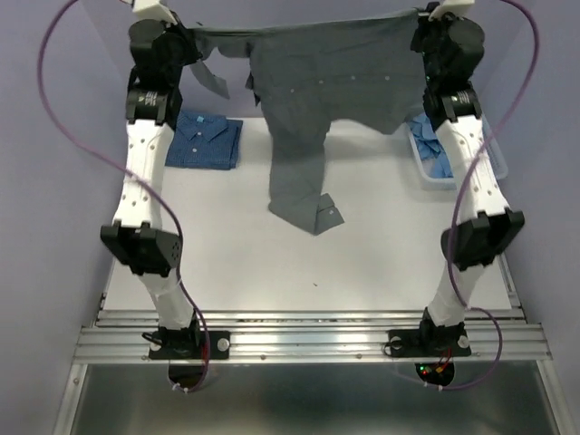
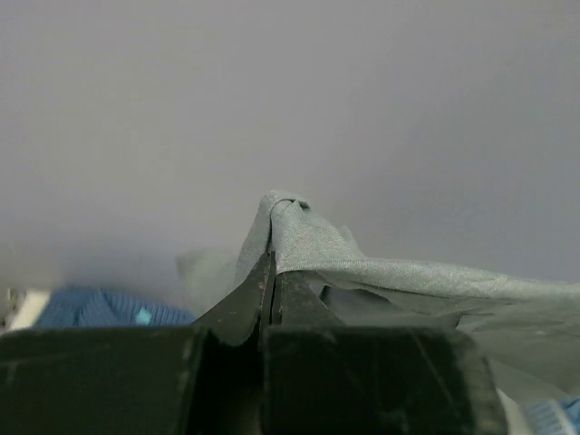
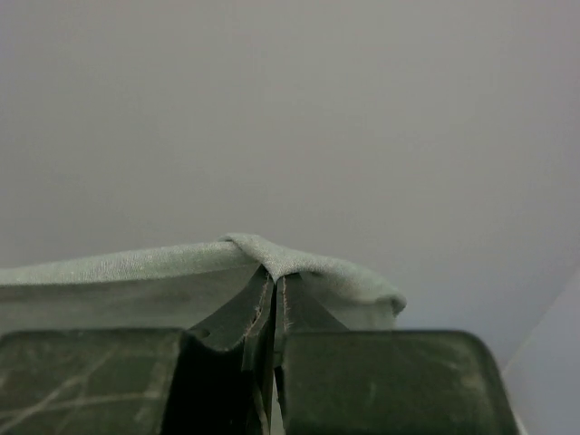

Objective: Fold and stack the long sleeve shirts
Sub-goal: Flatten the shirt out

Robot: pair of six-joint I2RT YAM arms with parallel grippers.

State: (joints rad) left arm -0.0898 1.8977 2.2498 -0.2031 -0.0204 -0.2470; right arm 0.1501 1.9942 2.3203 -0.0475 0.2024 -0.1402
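Overhead, the dark grey shirt hangs stretched between both arms. The left gripper and right gripper each pinch its upper edge, jaws pressed tight on the cloth. One sleeve dangles low over the white table. A folded dark blue shirt lies far left. Light blue shirts lie in the basket at right, within plain grey-violet walls.
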